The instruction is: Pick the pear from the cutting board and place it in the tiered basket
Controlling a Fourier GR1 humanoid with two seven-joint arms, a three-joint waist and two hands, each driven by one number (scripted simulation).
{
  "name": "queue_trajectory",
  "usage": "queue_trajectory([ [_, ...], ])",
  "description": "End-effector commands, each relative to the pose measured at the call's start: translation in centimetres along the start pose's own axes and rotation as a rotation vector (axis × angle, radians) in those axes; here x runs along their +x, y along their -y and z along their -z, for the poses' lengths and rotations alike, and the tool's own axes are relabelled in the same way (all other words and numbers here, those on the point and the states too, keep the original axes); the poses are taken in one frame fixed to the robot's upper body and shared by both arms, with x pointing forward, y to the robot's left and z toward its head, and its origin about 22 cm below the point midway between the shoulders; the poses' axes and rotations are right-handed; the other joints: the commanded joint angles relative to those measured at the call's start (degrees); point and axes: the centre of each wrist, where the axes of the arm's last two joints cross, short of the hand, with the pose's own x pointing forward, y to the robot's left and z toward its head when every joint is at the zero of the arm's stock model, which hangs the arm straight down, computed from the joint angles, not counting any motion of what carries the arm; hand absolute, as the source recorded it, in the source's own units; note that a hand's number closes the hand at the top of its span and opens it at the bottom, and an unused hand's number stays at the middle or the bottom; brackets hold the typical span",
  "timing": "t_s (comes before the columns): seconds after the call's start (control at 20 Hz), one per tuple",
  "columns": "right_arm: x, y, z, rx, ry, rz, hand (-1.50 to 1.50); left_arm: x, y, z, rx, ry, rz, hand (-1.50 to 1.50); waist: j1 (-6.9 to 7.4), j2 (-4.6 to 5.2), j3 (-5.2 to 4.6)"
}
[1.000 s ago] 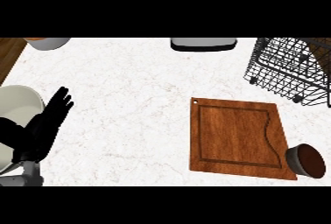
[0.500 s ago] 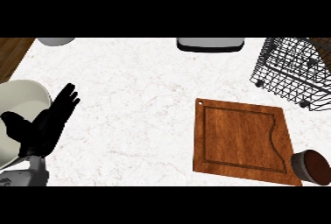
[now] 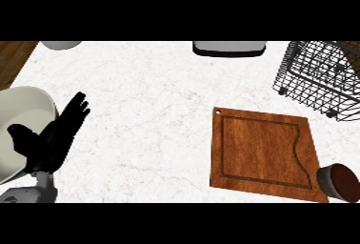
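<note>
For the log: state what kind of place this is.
Most likely a kitchen counter: a white marble-look worktop with a wooden cutting board and a black wire basket on it.

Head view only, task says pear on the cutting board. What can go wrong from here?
1. No pear shows on the cutting board; there may be nothing to grasp, or it lies out of view.
2. Only the left hand shows, open at the far left beside the pale bowl; a swing could hit it.
3. The wire tiered basket is cut off at the right edge, and a dark bowl touches the board's corner, so a reach there may knock it.
</note>
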Motion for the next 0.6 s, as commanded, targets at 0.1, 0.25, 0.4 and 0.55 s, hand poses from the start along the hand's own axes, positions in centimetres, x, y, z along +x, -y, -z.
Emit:
queue_trajectory([
  [0.1, 1.8, -2.8, 2.6, 0.028, -0.057, 0.009, 1.50, 0.0, 1.0, 0.2, 0.014, 0.009, 0.016, 0.00, -0.01, 0.02, 0.03],
  [0.25, -0.5, -3.0, 2.3, 0.041, -0.054, 0.011, 1.50, 0.2, 0.1, 0.2, -0.002, 0.008, -0.018, 0.00, 0.32, 0.22, 0.07],
  [0.4, 0.7, -5.6, 2.6, 0.054, -0.036, -0.024, 1.50, 0.7, -1.3, 0.5, 0.012, -0.012, -0.005, 0.00, -0.38, -0.02, 0.04],
  [0.55, 0.1, -6.3, 3.0, 0.017, -0.061, -0.038, 1.50, -0.9, -0.1, -1.1, -0.005, -0.014, 0.006, 0.00, -0.03, 0.04, 0.05],
])
